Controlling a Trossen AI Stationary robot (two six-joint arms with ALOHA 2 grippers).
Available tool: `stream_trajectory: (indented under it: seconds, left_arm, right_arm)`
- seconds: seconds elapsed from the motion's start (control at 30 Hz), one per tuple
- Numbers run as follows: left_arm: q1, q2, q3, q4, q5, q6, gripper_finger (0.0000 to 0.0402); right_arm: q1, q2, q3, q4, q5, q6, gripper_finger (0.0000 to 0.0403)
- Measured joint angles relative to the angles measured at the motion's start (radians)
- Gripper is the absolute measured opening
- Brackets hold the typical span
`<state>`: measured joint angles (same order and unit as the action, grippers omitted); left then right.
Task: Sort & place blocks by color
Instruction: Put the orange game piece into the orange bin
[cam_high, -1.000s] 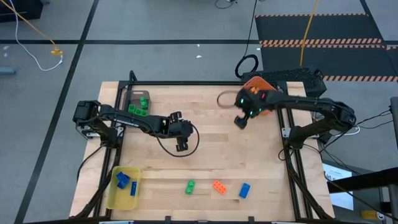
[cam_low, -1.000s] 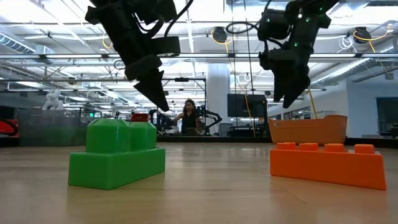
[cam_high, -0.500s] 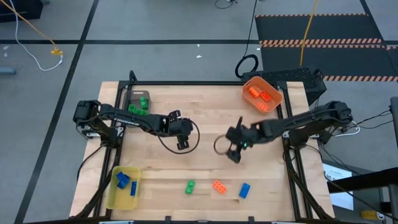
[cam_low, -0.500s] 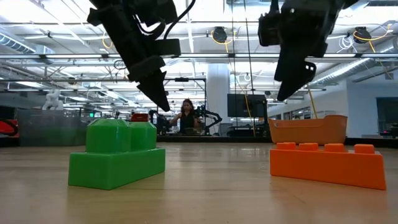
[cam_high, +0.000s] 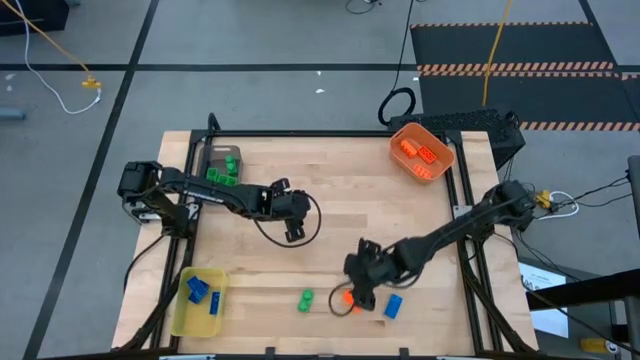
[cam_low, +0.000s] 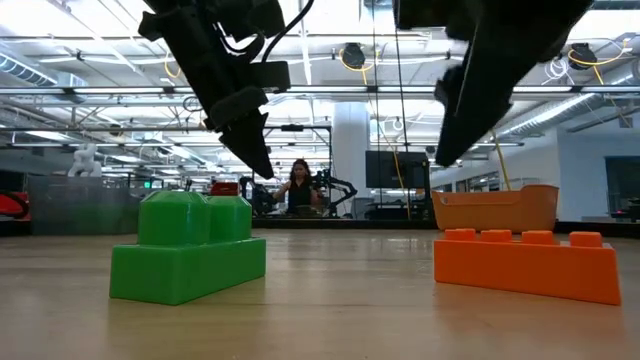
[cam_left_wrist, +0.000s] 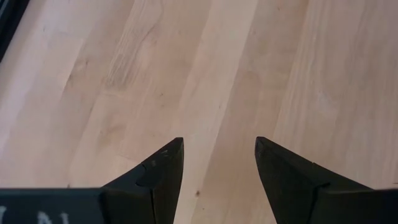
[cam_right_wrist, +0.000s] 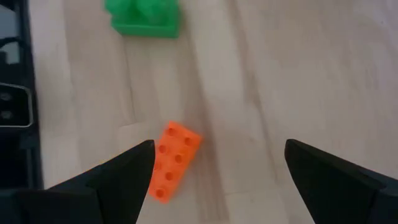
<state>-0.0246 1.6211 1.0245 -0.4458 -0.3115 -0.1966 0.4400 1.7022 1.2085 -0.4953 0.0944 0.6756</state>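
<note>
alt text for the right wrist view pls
The right pincer, wide open, hangs above an orange block that lies flat on the wooden table. A green block sits farther off.

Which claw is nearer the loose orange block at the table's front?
Right. The right claw, open, hovers just above the orange block. The left claw, open and empty, hangs over bare wood near the table's middle, well away from it.

Loose green block (cam_high: 305, 299), orange block (cam_high: 349, 297), blue block (cam_high: 393, 305) in a row near table's front edge, others sorted in bins
</note>
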Motion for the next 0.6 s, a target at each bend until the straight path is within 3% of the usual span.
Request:
stream_trajectory:
  seconds: [0.2, 0.6]
  left_arm:
    - [-0.023, 0.000, 0.000, -0.025, 0.000, -0.013, 0.0200]
    - [-0.069, 0.000, 0.000, -0.081, 0.000, -0.018, 0.0200]
  right_arm:
    - [0.044, 0.122, 0.165, -0.208, 0.017, 0.094, 0.0347]
    - [0.105, 0.212, 0.186, -0.129, -0.016, 0.324, 0.0347]
